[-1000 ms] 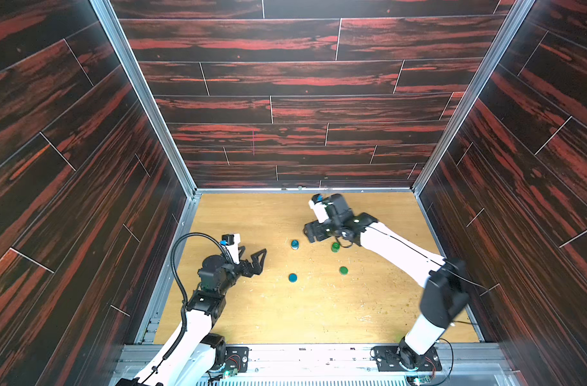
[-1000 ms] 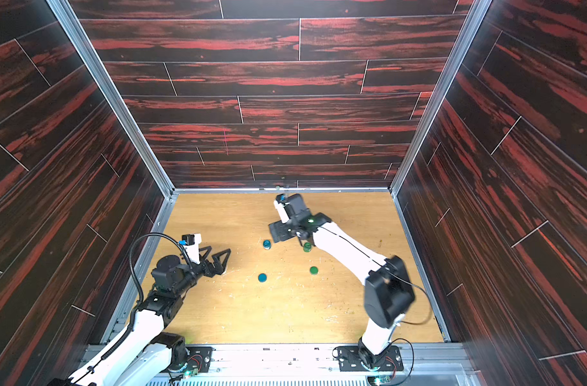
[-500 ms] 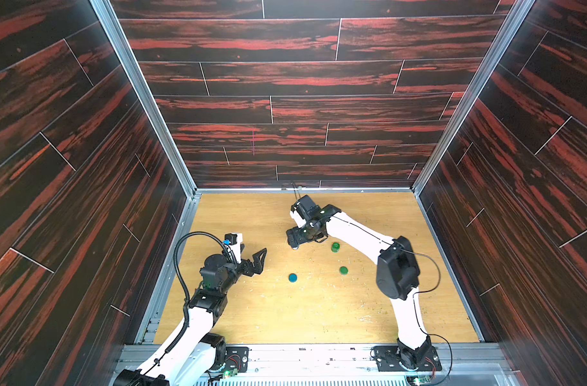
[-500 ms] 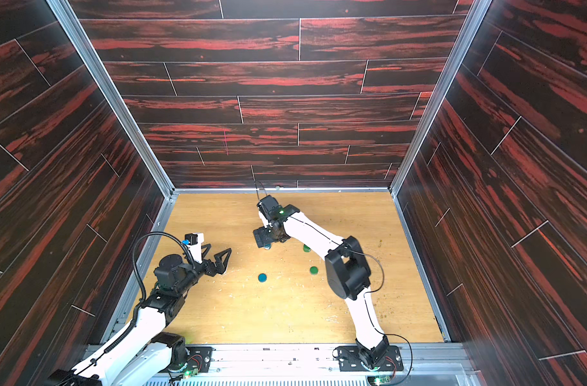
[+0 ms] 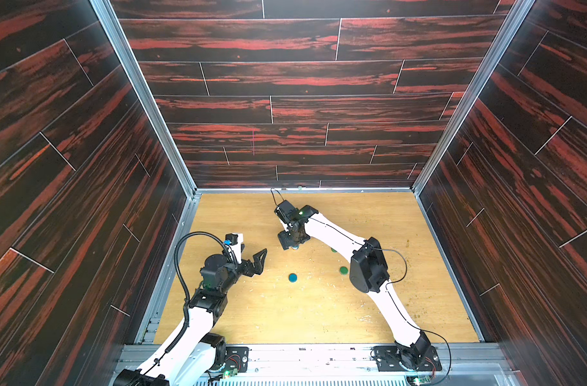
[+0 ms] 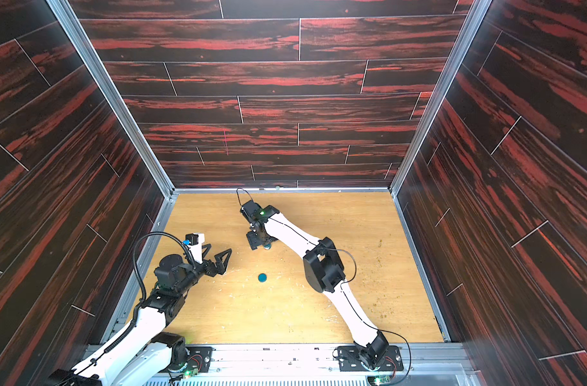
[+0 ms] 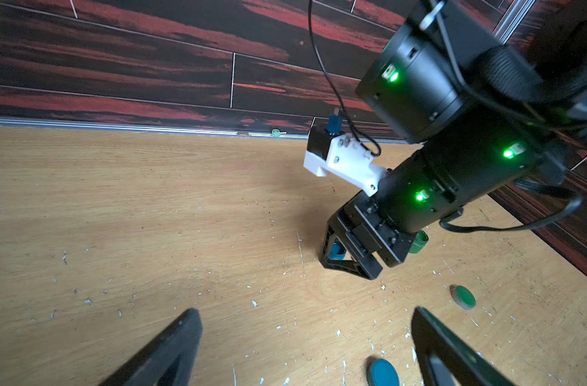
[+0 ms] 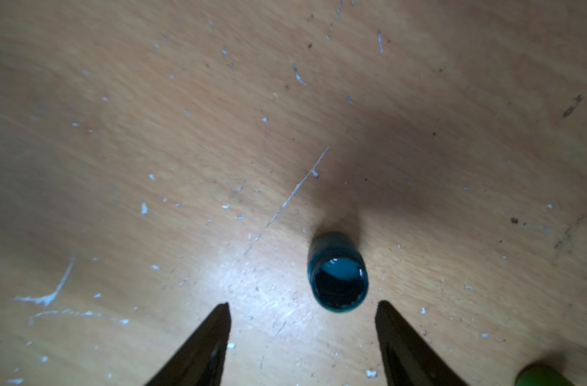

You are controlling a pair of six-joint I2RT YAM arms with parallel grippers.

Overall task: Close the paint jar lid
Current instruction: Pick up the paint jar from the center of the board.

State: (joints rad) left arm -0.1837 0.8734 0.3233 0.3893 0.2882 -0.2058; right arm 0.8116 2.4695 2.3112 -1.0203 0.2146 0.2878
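Note:
A small open blue paint jar (image 8: 338, 272) stands upright on the wooden floor, with blue paint inside. My right gripper (image 8: 304, 307) is open and points down at it; the jar sits just beyond the fingertips, nearer one finger, and nothing is between them. In both top views the right gripper (image 5: 290, 244) covers most of the jar (image 6: 267, 247). The blue lid (image 5: 292, 277) lies flat on the floor, apart from the jar and toward the front. My left gripper (image 5: 257, 257) hovers open and empty to the left, and the lid (image 7: 382, 372) lies well below and to the right of its fingers (image 7: 432, 337).
A green jar (image 7: 419, 241) stands to the right of the right gripper, partly hidden by the arm (image 5: 332, 234). Its green lid (image 5: 343, 270) lies on the floor beside the right elbow. Dark wood-pattern walls enclose the floor (image 5: 285, 317) on three sides.
My right gripper has swung left from near the green jar to above the blue jar, and its jaws have narrowed. The left arm has stayed put.

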